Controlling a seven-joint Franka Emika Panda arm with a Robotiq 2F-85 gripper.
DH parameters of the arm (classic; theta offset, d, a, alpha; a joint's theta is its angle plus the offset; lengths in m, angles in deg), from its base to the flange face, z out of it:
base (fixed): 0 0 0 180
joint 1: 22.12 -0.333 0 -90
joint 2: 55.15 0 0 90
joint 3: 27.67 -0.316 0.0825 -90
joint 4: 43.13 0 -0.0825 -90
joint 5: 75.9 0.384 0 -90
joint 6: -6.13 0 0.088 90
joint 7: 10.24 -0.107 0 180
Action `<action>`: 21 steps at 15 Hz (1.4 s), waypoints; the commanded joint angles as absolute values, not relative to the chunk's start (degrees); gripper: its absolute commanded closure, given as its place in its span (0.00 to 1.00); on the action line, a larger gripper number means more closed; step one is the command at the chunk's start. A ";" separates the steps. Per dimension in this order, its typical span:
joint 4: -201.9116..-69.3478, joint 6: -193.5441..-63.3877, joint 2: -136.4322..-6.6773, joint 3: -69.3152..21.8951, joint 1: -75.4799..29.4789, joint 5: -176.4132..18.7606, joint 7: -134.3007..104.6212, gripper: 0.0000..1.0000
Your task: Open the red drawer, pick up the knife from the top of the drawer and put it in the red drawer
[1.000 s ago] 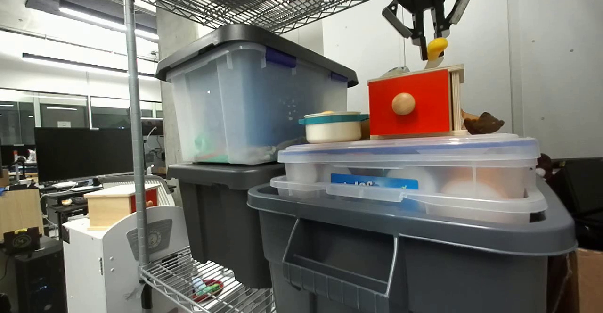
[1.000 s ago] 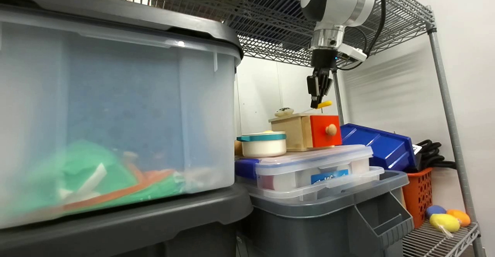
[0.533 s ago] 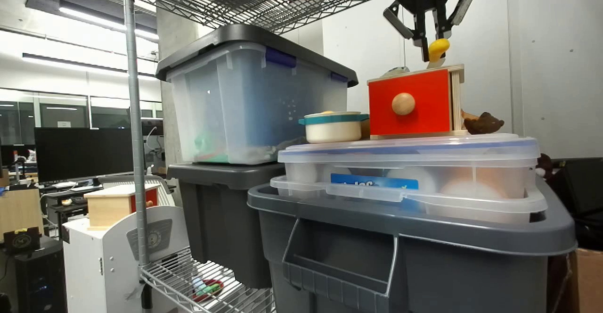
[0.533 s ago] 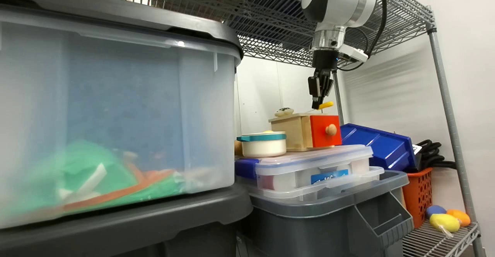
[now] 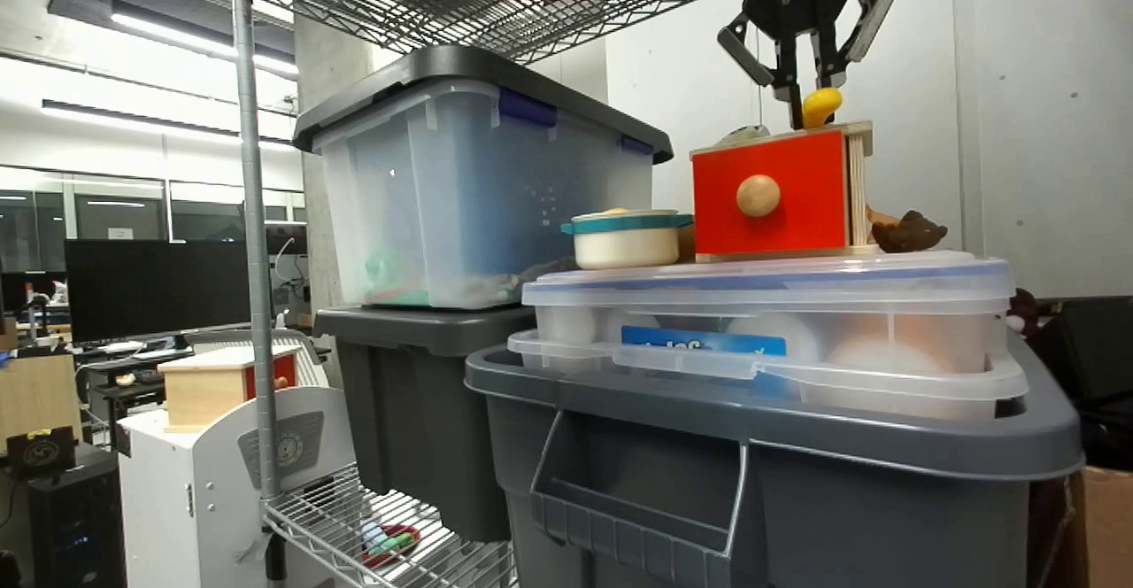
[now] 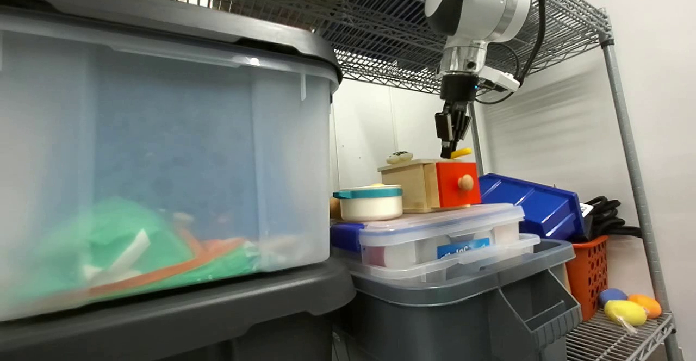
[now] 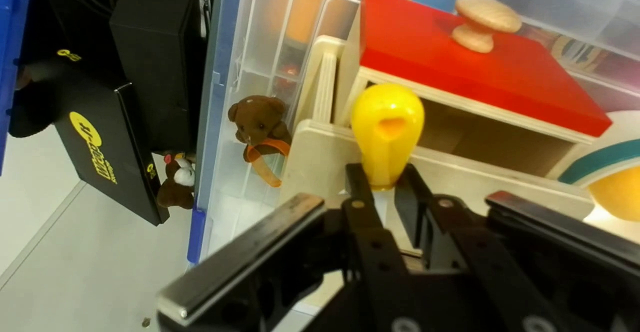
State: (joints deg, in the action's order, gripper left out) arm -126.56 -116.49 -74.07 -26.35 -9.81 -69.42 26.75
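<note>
- Holding the knife [image 7: 386, 147], the fingers [image 7: 411, 199] stand nearly together, one on each flank of its handle [image 5: 821, 105]; the gap is narrow.
- Knife: between the tips of the fingers, not yet in the drawer [image 7: 455, 67]. The handle juts past them toward the red front; what seems to be the blade [image 7: 380, 204] runs back between them.
- It should handle light and stiff, I judge, and not break easily. The glossy skin may be slippery, so it could twist in the grip.
- Best hold, I think: the slim end of the handle beside the blade, where the fingers have it. The fat end offers only round, sloping sides.
- Looks: shiny yellow handle, bulbous at the end away from the fingers, with an orange-tinged dent or hole, I cannot tell which. The blade shows only as a pale sliver.
- Drawer: just ahead of the fingers and lower, pulled out; red front, round wooden knob [image 7: 487, 14], plain wood within.
- Box [image 7: 320, 164]: pale wood, right beneath the fingers; whether they touch its top I cannot tell.
</note>
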 commanded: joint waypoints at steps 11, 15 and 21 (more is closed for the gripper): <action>-134.25 -115.90 -67.37 -25.85 -9.84 -68.36 28.06 0.95; -134.81 -115.87 -67.07 -25.78 -9.90 -68.31 28.12 0.95; -135.57 -115.78 -66.41 -25.72 -9.94 -68.24 28.16 0.95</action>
